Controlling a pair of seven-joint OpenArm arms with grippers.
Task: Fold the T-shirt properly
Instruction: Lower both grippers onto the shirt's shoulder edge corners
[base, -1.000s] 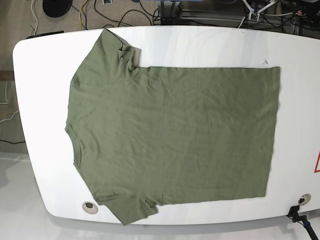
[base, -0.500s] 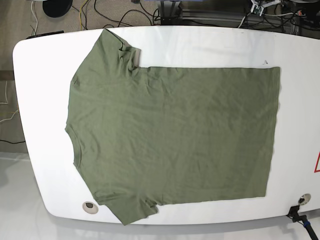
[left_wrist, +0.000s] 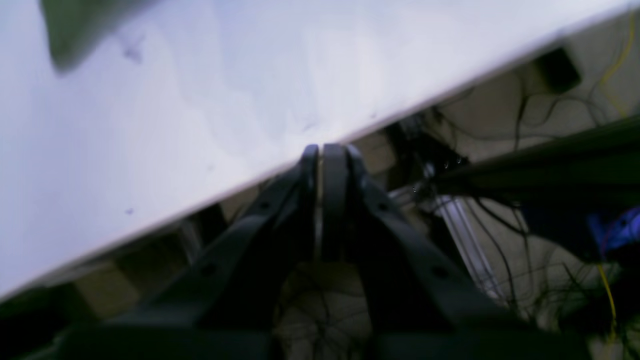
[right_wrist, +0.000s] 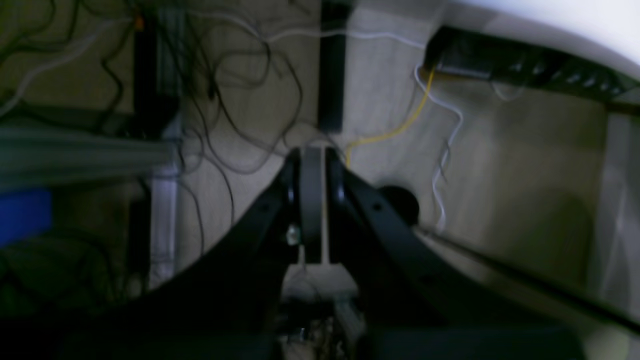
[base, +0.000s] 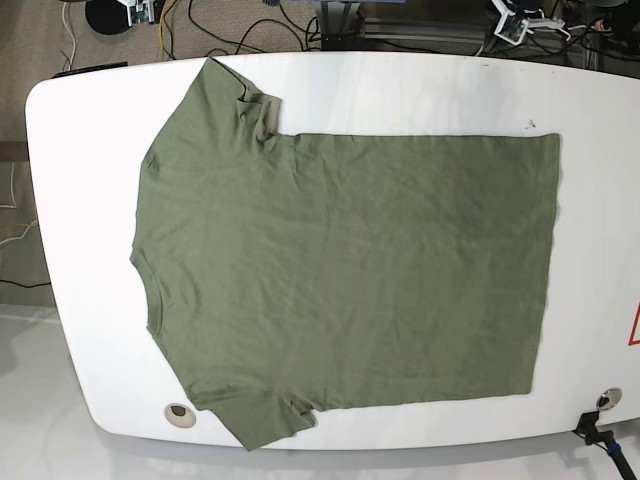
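We see the T-shirt (base: 345, 270) flat on the white table (base: 400, 85), collar at the base view's left, hem at its right. Left gripper (left_wrist: 327, 150) and right gripper (right_wrist: 312, 150) are both closed, empty, off the table's edge. Fabric looks light, limp, wrinkle-prone; we'd pinch sleeve and hem corners.
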